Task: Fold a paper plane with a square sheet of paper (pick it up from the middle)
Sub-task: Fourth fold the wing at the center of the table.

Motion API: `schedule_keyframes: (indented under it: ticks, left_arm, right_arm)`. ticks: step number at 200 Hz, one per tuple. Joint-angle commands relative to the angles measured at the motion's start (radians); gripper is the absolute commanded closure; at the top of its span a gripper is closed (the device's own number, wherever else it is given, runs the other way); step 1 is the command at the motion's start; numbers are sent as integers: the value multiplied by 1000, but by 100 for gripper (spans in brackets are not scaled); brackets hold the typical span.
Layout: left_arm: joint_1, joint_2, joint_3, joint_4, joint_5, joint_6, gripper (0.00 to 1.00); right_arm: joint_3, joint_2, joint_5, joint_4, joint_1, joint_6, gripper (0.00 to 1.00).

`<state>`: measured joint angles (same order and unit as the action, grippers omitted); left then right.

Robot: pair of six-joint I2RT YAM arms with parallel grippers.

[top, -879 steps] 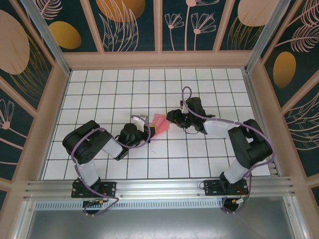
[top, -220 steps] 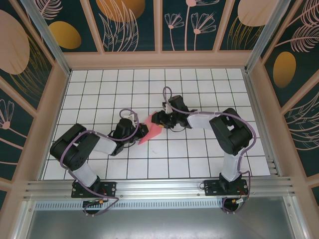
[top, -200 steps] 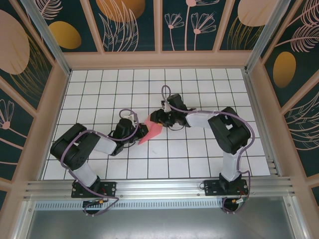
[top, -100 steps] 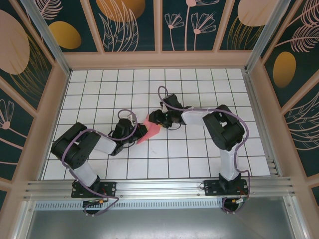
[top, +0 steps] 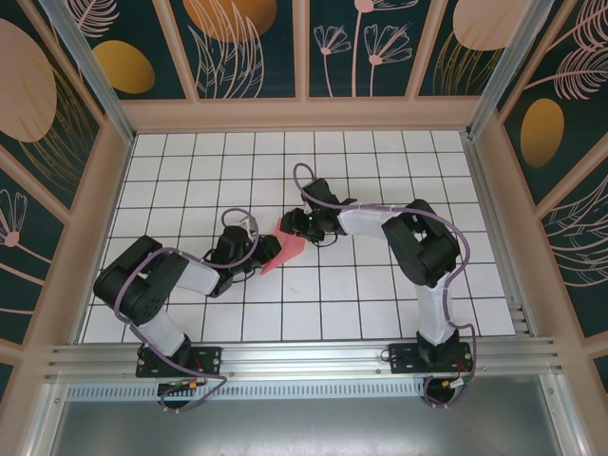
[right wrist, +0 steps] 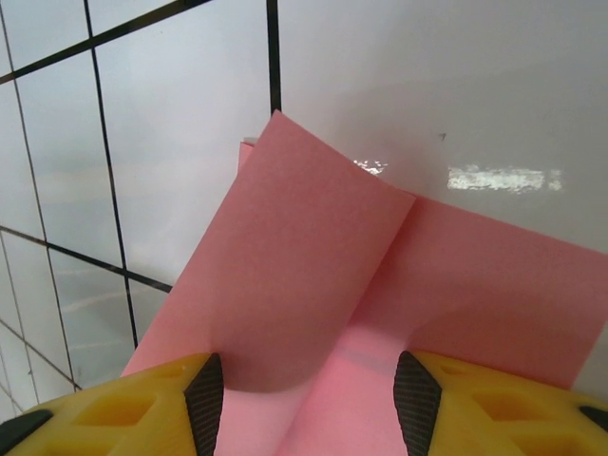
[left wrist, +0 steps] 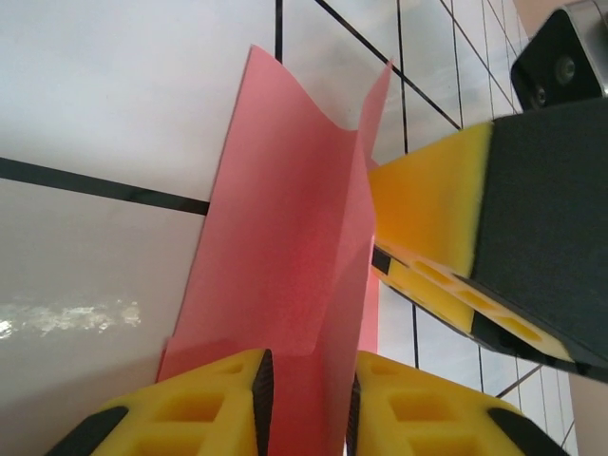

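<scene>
Right now, in the top view, your salmon-pink sheet of thin paper lies partly folded just left of the frame's centre, on the white table with black grid lines; it is broader at its upper end and narrows to a tip at the lower left. Your left gripper meets the sheet from the left of the frame; your right gripper meets its upper end from the right; the two stand close together with the paper between them.

Look at the left wrist view; the sheet rises up the middle of the frame with a crease running along it, and its lower end passes between the two yellow fingers at the bottom edge. Those fingers stand a narrow way apart, with the paper in the gap rather than squeezed flat. At the right of that frame, a yellow finger of the right gripper touches the sheet's right edge.

Now the right wrist view; the sheet fills the lower half, one flap folded over on the left, its corner pointing toward the top centre. The yellow fingers sit in the bottom corners, wide apart, straddling the paper; whether their pads touch it you cannot tell.
</scene>
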<state>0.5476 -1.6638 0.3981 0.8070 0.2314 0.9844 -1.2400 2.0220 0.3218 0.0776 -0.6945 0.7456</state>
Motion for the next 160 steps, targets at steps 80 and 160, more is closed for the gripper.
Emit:
schedule_keyframes:
  ticks: [80, 160]
  left_arm:
    - [-8, 222, -26, -184, -70, -129, 60]
    - [-6, 112, 70, -158, 138, -119, 55]
  right_arm:
    - [-17, 111, -205, 186, -8, 53, 43]
    - [-10, 114, -202, 186, -5, 65, 43]
